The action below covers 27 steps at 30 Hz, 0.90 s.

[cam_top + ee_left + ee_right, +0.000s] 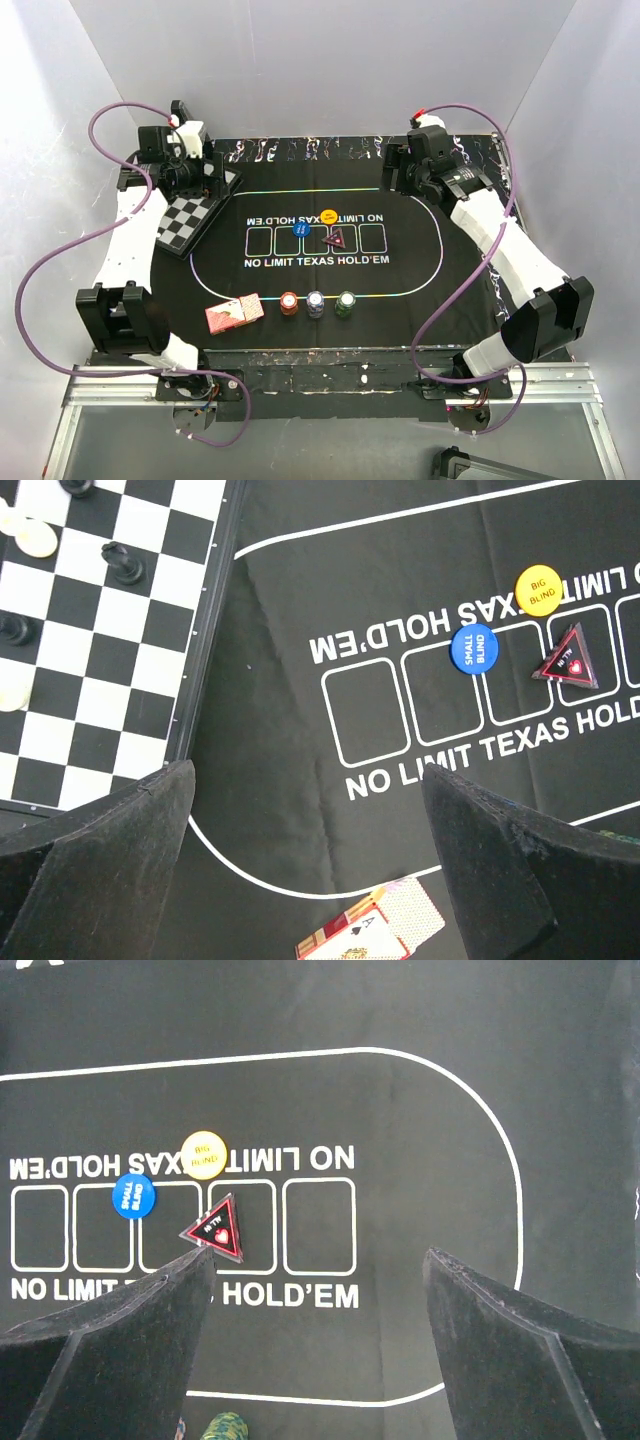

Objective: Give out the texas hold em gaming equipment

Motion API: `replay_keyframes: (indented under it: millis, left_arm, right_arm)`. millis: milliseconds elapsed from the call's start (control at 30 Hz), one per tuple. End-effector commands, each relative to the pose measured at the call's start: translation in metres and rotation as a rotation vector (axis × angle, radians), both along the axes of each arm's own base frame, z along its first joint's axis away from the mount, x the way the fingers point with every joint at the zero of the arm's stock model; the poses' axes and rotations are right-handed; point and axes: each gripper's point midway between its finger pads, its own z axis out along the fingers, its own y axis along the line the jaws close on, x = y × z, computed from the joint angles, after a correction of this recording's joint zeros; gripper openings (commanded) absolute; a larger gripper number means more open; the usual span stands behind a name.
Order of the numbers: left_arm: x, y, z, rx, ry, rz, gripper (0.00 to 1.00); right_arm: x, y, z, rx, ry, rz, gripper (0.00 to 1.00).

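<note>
On the black printed mat (pixel 420 262) lie a blue disc (pixel 300 229), a yellow disc (pixel 328 214) and a dark-red triangle marker (pixel 337 239) among the card boxes. Near the front edge a pack of red-pink-backed playing cards (pixel 233 314) lies beside red (pixel 290 302), blue-white (pixel 316 303) and green (pixel 346 303) poker chip stacks. My left gripper (pixel 196 160) hangs open at the back left, high above the mat; its wrist view shows the cards (pixel 372 930), blue disc (pixel 473 647), yellow disc (pixel 538 590) and triangle (pixel 567 658). My right gripper (pixel 408 165) hangs open at the back right, with nothing between its fingers.
A black-and-white chessboard (pixel 192 218) with pieces lies tilted at the mat's left edge, below the left gripper. Grey walls close in the back and both sides. Purple cables loop beside both arms. The green chip stack (pixel 224 1426) peeks in at the bottom of the right wrist view.
</note>
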Motion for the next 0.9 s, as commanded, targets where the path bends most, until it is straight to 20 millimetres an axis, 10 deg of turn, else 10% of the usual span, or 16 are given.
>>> replay_keyframes:
  millis: [0,333,867]
  left_arm:
    - [0.004,-0.014,-0.002,-0.012,0.008,-0.079,0.98]
    - [0.017,-0.079,-0.028,-0.010,0.069,-0.334,0.98]
    - [0.042,-0.166,-0.139,0.171,0.186,-0.594,0.94]
  right_arm:
    - [0.002,0.009,0.004,-0.028,-0.005,0.018,0.91]
    - [-0.009,0.014,-0.035,-0.046,0.070,0.035,0.92]
    - [-0.060,-0.010,-0.074,-0.012,0.118,-0.002,0.86]
